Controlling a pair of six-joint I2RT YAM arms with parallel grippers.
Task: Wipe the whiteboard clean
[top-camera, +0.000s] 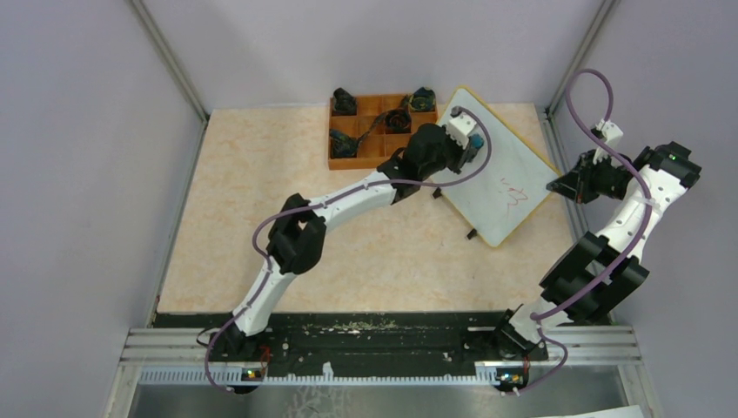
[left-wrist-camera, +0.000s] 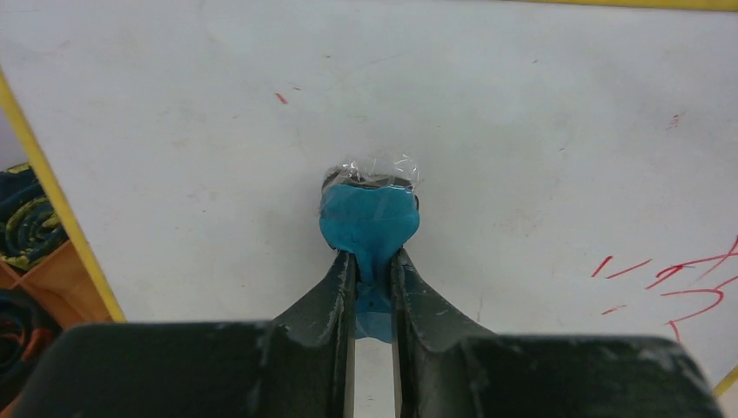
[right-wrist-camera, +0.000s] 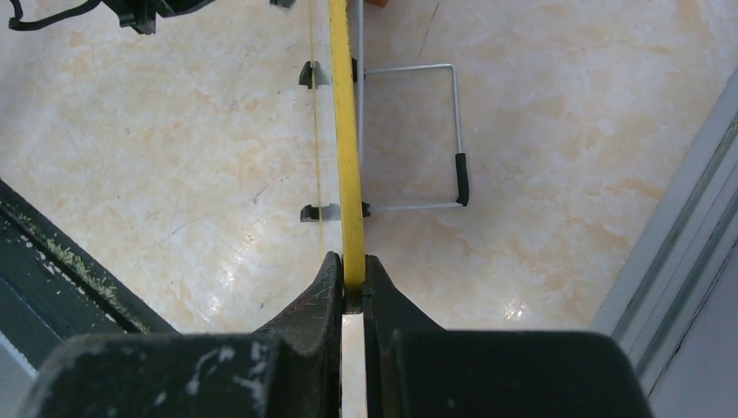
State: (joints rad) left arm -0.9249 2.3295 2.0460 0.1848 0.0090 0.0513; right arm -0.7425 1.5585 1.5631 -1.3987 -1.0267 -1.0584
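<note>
The whiteboard (top-camera: 500,174) stands tilted at the back right of the table, with red marks (top-camera: 513,196) near its lower right. In the left wrist view the board (left-wrist-camera: 522,113) fills the frame, red marks (left-wrist-camera: 687,283) at the right. My left gripper (left-wrist-camera: 372,261) is shut on a blue eraser (left-wrist-camera: 370,218) that presses on the board's upper part (top-camera: 474,142). My right gripper (right-wrist-camera: 352,277) is shut on the board's yellow frame edge (right-wrist-camera: 345,131), at the board's right corner (top-camera: 557,185).
An orange compartment tray (top-camera: 370,155) with dark cloth rolls sits at the back, left of the board. The board's wire stand with black feet (right-wrist-camera: 461,174) rests on the marbled table. A metal frame post (right-wrist-camera: 687,252) stands close on the right.
</note>
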